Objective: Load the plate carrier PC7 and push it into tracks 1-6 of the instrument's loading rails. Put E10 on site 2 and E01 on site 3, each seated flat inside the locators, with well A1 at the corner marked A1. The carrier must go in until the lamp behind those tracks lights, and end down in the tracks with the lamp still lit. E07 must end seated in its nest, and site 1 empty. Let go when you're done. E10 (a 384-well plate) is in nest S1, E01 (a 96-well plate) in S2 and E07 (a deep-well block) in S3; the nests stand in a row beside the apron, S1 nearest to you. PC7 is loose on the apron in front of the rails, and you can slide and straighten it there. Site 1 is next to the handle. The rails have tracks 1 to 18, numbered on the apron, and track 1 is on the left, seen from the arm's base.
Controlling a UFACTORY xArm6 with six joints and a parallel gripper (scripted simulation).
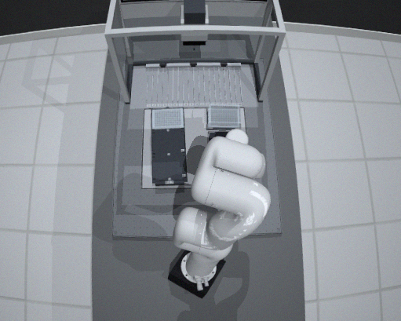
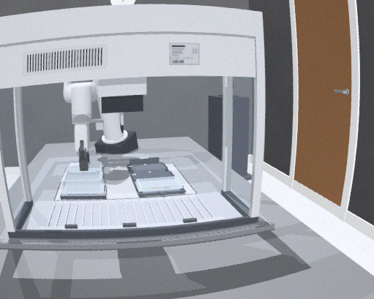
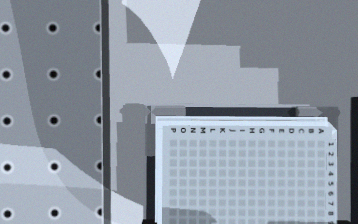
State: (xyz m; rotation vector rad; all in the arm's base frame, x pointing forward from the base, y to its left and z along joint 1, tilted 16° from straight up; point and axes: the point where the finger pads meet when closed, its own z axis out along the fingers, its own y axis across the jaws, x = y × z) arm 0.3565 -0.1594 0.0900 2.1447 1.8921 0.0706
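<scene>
The gripper (image 2: 83,160) is clamping the 384-well plate (image 3: 245,170) in its nest. Ahead of it another plate (image 1: 223,117) is blocking the way toward the rails (image 1: 194,84). To its left, the carrier (image 1: 169,154) is standing beyond an open apron strip (image 1: 195,134).
</scene>
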